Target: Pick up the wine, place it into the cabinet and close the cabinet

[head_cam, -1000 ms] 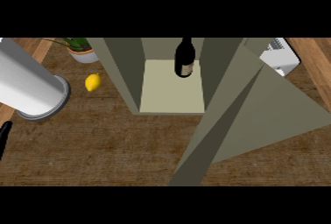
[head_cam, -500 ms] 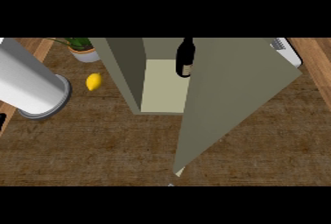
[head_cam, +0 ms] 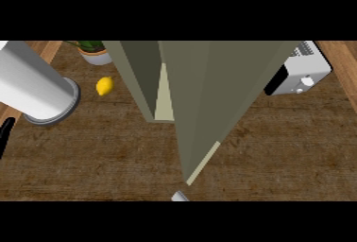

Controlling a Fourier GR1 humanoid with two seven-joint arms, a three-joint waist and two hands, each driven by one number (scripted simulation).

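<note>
Head view: the cabinet (head_cam: 143,75) stood on the table (head_cam: 279,151), its door (head_cam: 209,94) swung nearly closed, leaving a narrow slit of pale interior. The wine, visible inside half a second earlier, was now hidden behind the door. A lemon (head_cam: 104,85) and potted plant (head_cam: 93,49) lay left. Left hand (head_cam: 5,134) showed only a dark edge; finger state could not be told.

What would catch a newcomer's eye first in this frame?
The tall olive cabinet door fills the centre, swung nearly shut, with only a pale sliver of the cabinet interior showing at its left. A big white cylinder lies across the left edge, with a yellow lemon between it and the cabinet.
</note>
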